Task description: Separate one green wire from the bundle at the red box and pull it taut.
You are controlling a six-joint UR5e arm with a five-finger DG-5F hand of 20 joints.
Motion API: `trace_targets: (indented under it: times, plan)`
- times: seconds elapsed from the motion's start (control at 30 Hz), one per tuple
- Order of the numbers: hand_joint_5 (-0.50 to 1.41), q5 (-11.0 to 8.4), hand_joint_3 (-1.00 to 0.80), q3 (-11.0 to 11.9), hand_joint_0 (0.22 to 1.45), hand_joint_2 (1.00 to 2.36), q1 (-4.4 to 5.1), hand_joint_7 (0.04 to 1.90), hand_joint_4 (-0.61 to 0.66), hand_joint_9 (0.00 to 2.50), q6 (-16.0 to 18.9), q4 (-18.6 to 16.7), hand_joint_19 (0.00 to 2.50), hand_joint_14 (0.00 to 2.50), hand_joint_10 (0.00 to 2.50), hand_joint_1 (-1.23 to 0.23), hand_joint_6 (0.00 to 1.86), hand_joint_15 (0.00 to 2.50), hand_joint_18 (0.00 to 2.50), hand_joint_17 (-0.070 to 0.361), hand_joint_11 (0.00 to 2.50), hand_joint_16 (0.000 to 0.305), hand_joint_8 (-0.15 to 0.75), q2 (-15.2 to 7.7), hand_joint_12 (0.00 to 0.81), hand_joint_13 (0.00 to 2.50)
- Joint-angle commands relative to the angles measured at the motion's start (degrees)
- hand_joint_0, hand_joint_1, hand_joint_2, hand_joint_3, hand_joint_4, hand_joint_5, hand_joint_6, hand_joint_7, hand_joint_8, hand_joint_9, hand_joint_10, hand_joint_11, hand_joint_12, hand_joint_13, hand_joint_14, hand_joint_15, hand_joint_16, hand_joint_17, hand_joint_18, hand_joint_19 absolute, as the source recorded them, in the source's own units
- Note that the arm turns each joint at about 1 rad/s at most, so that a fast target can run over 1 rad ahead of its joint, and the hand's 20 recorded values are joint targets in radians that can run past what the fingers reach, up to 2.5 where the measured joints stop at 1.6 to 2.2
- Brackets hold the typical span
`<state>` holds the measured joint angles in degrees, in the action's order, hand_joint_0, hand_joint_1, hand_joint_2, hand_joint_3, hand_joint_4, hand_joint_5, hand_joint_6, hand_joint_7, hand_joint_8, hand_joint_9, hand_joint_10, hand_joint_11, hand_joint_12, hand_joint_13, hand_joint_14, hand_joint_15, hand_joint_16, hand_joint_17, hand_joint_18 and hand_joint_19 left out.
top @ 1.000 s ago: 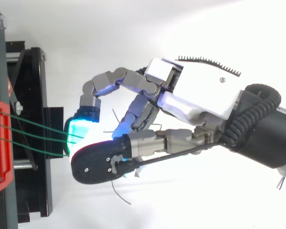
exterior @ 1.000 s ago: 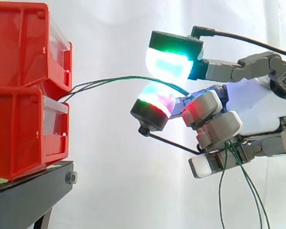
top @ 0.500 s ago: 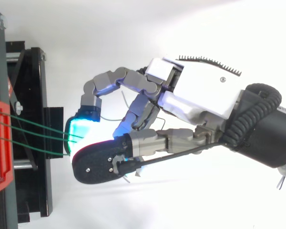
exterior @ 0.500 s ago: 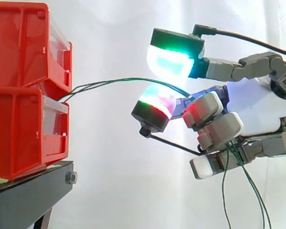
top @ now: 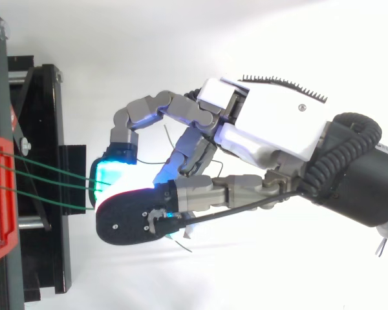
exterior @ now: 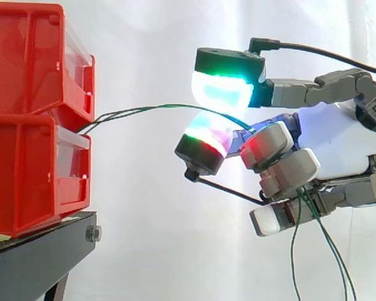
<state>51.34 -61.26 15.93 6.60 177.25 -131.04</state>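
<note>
We have the wires from the box running slack through the hand; whether it grips them we cannot tell. Separating one and tautening remain.

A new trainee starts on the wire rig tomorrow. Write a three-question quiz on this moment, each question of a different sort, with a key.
1. True or false: the green wires run straight and taut from the red bins to the hand.
2. Where do the wires leave the bins? A: at the gap between the upper and lower bin. B: over the top of the upper bin. C: from the underside of the lower bin.
3. Fill in: the top view shows ___ wires running from the bins to the hand.
Key: 1 false, they bow in an arc. 2 A. 3 three.
</note>
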Motion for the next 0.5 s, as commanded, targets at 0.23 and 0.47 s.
trace_targets:
  times: [0.23,0.47]
  plan:
    - [-0.16,0.34,-0.5,0.0,0.63,1.0,-0.46,1.08,0.04,1.35,0.34,-0.06,0.66,0.03,0.03,-0.85,0.88,1.15,0.94,0.115,1.08,0.051,0.239,0.08,0.341,1.45]
    - [-0.16,0.34,-0.5,0.09,0.52,1.0,-0.46,1.08,0.05,1.42,0.43,0.03,0.67,0.03,0.03,-0.6,0.87,1.13,0.99,0.123,1.08,0.055,0.261,0.08,0.363,1.5]
